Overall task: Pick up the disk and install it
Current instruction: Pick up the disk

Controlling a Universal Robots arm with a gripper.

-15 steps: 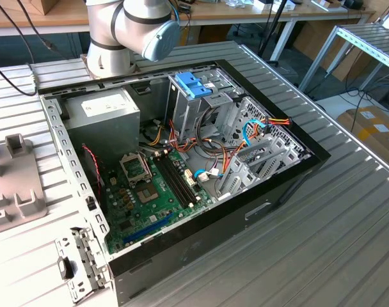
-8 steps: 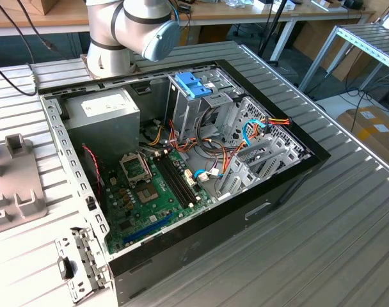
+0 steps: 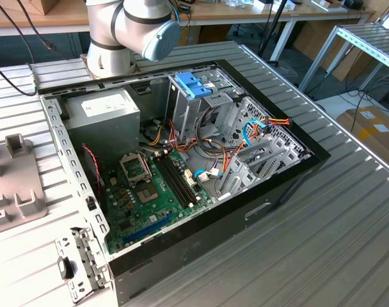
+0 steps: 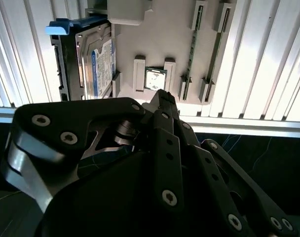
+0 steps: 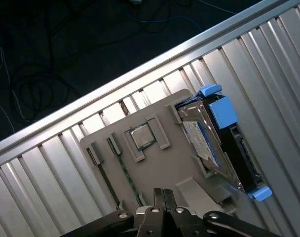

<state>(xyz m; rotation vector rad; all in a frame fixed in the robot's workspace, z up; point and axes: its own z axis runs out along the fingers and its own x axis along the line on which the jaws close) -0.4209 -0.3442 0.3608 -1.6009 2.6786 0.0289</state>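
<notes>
Starting with the exterior view, an open computer case (image 3: 290,182) lies on its side on a ribbed metal table (image 3: 348,256). Inside it sit a green motherboard (image 3: 150,198), a grey power supply (image 3: 102,118) with a white label, bundled cables (image 3: 214,153) and a drive cage topped by a light-blue clip (image 3: 189,83). The arm (image 3: 134,29) rises just behind the case. A grey holder (image 3: 12,185) rests on the table at the exterior view's left. Work benches and a cardboard box (image 3: 373,125) stand beyond the table.

In the second wrist view, the gripper (image 4: 164,95) hangs over the holder (image 4: 160,39), its fingers pressed together with nothing between them. The holder carries the disk (image 4: 88,59) in a side slot, a processor chip (image 4: 155,79) in a square seat and a memory stick (image 4: 192,49) on edge in a groove. The disk is apart from the gripper.

In the first wrist view, the disk (image 5: 214,143) stands on its edge in the holder (image 5: 160,168). Its long axis runs along the table's ribs, square to the table's edge, with a blue tab at each end. Its labelled face is turned toward the chip (image 5: 141,136). Past the table's edge lies a dark floor (image 5: 66,44) with loose wires.
</notes>
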